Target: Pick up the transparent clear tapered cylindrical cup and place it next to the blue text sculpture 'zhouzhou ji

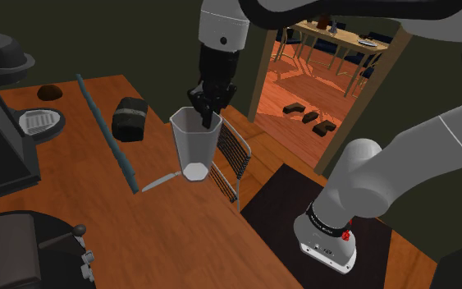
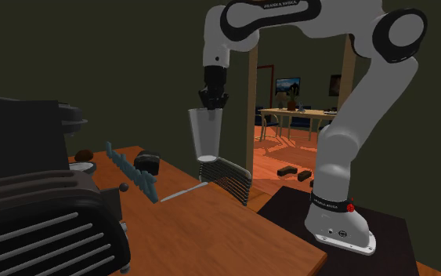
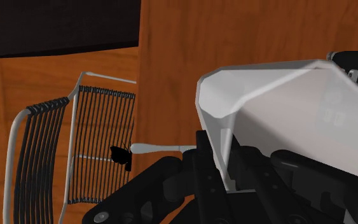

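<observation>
Cup aloft, rim in claw

Bare tabletop lies open between the blue text sculpture and the wire rack at its edge; a knife lies across it.

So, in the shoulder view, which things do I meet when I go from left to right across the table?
small brown lump → blue text sculpture → clear cup → wire rack
</observation>
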